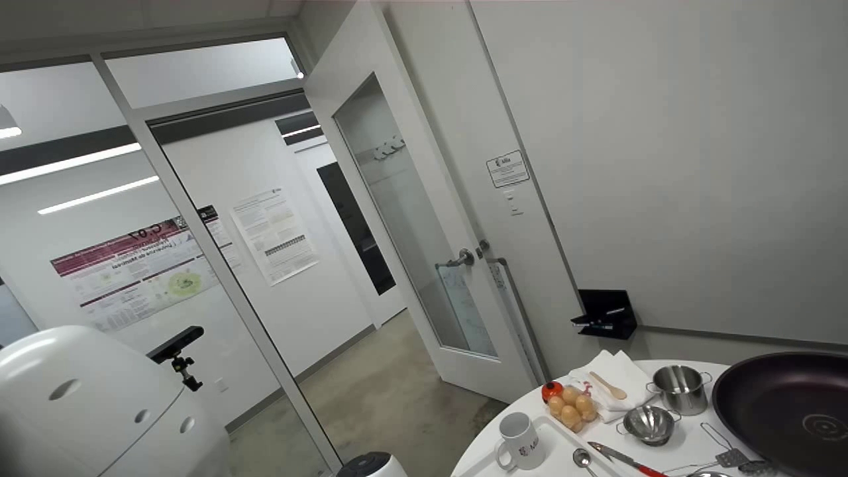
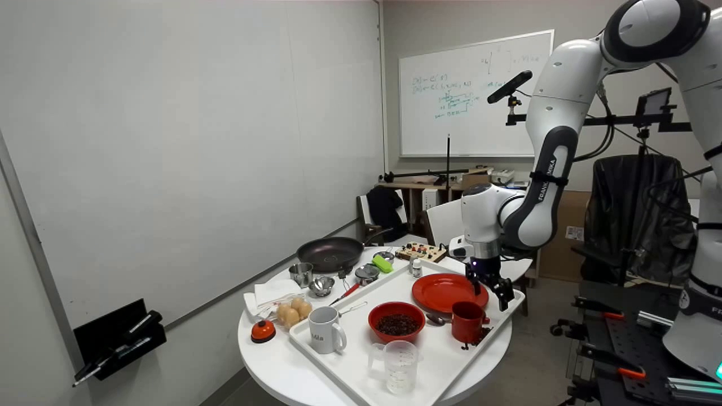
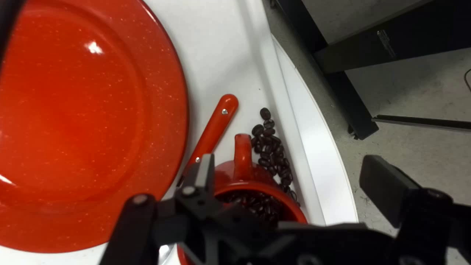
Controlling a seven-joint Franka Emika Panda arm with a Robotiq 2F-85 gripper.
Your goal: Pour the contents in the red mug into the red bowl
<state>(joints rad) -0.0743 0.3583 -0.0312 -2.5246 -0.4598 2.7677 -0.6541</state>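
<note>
White, the tray point(image 2: 443, 361) comes nearest in an exterior view, with a clear jug point(image 2: 401, 369) on it; beyond that sits the bowl point(image 2: 389, 309), dark beans point(image 2: 396, 325) already in it. Apart from the bowl stands the mug point(image 2: 467, 324), upright near the tray's side wall, itself holding beans, with loose beans point(image 3: 274, 154) beside its handle. A spoon point(image 3: 215, 127) lies between mug and plate point(image 2: 443, 290). From here, a descent a little off line could press the end effector point(image 2: 489, 295) on the mug's rim and tip it; the wall leaves scant room on one side, so it may jam there. Pouring too fast or off-centre would likely scatter beans over the tray, and a low swing might knock the jug. Beyond the mug, the end effector hangs pointing down, fingers point(image 3: 384, 187) spread wide and gripping nothing. Higher up, the arm point(image 2: 550, 169) arches from its base point(image 2: 694, 335) at that view's right, forearm sloping steeply down to the wrist, before the far whiteboard point(image 2: 468, 96).
</note>
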